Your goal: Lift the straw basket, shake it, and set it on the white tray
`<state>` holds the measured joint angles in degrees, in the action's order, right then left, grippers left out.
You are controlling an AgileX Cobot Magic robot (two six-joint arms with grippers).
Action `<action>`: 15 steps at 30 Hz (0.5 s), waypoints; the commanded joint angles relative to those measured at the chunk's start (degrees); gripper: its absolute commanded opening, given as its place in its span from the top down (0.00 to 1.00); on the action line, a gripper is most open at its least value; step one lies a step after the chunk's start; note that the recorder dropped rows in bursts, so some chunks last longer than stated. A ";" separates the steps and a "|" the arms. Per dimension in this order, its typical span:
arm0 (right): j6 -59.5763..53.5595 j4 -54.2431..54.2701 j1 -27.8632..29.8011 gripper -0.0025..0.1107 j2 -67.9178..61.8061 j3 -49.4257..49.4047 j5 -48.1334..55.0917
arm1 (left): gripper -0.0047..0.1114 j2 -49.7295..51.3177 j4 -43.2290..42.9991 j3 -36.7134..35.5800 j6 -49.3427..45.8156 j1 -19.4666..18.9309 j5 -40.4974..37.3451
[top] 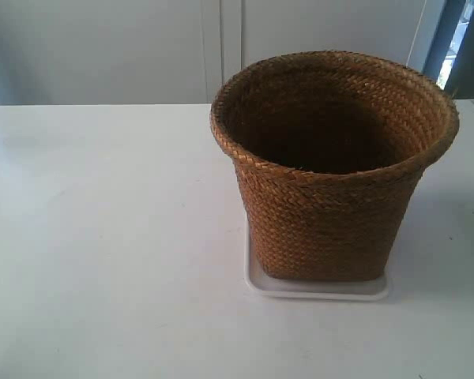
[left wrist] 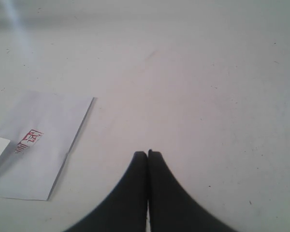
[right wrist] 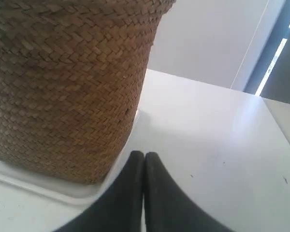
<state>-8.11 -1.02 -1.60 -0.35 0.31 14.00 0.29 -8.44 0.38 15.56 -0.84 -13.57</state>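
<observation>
The brown straw basket [top: 332,181] stands upright on the white tray [top: 316,289], right of the table's middle in the exterior view. Its inside is dark. No arm shows in that view. In the right wrist view the basket [right wrist: 63,87] rises close by on the tray [right wrist: 43,186], and my right gripper [right wrist: 144,155] is shut with nothing in it, its tips just beside the tray's corner. My left gripper [left wrist: 148,153] is shut and holds nothing, over bare table, with no basket in its view.
A white paper sheet with a red stamp [left wrist: 36,145] lies on the table near the left gripper. The white table [top: 103,253] stretches wide to the basket's left. A pale wall [top: 142,47] stands behind, with a window strip [top: 454,39] at the far right.
</observation>
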 commanded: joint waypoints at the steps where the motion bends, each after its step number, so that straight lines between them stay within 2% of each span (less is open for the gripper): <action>1: 1.50 0.21 0.43 0.98 0.35 -0.31 3.56 | 0.96 -0.29 -0.02 -0.38 -0.13 0.26 -0.03; 3: 6.02 0.35 0.43 0.98 0.35 -0.31 3.56 | 0.96 -0.29 -0.02 -0.38 -0.13 0.26 -0.03; 15: 6.03 0.35 0.43 0.98 0.35 -0.31 3.90 | 0.96 -0.29 -0.02 -0.38 -0.13 0.26 -0.03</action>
<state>-2.57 -0.68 -1.60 -0.35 0.31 17.97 0.29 -8.44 0.38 15.44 -0.84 -13.57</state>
